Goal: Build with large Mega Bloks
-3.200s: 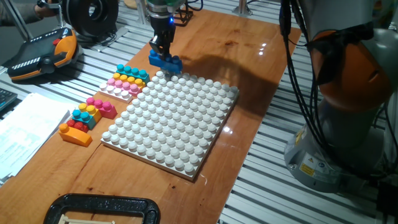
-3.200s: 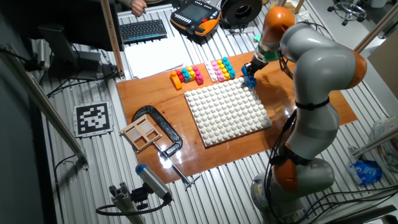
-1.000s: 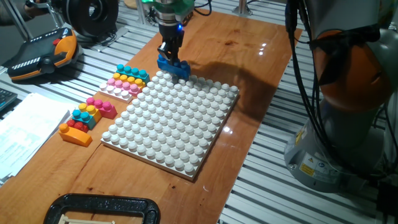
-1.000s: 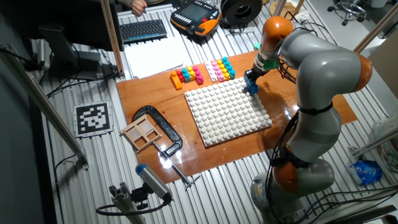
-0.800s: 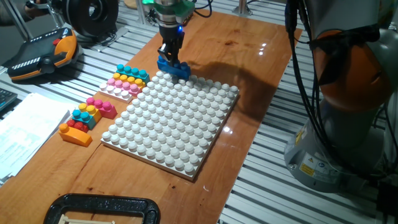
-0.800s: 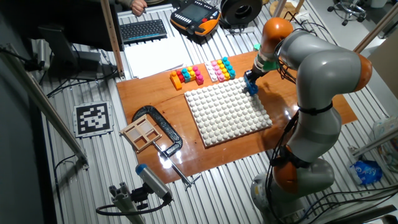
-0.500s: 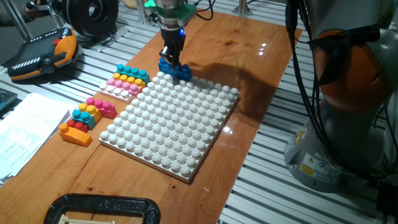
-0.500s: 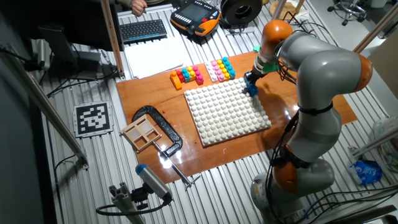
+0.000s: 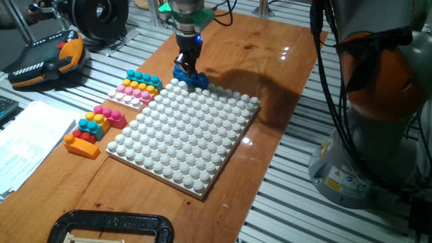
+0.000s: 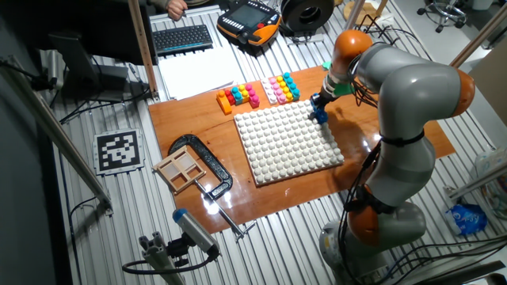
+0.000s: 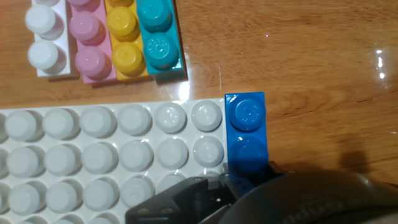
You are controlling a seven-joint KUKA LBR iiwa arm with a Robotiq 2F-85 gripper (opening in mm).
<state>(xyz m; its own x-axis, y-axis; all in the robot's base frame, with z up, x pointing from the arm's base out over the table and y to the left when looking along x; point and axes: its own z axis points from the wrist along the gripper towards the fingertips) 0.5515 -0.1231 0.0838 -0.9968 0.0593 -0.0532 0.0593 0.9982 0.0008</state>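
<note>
In one fixed view the gripper (image 9: pixel 187 69) is closed on the blue brick (image 9: pixel 192 77) at the baseplate (image 9: pixel 185 135) far corner. The other fixed view agrees. Hand view: brick (image 11: pixel 247 140) beside the edge; I would align studs first, then press straight.
</note>
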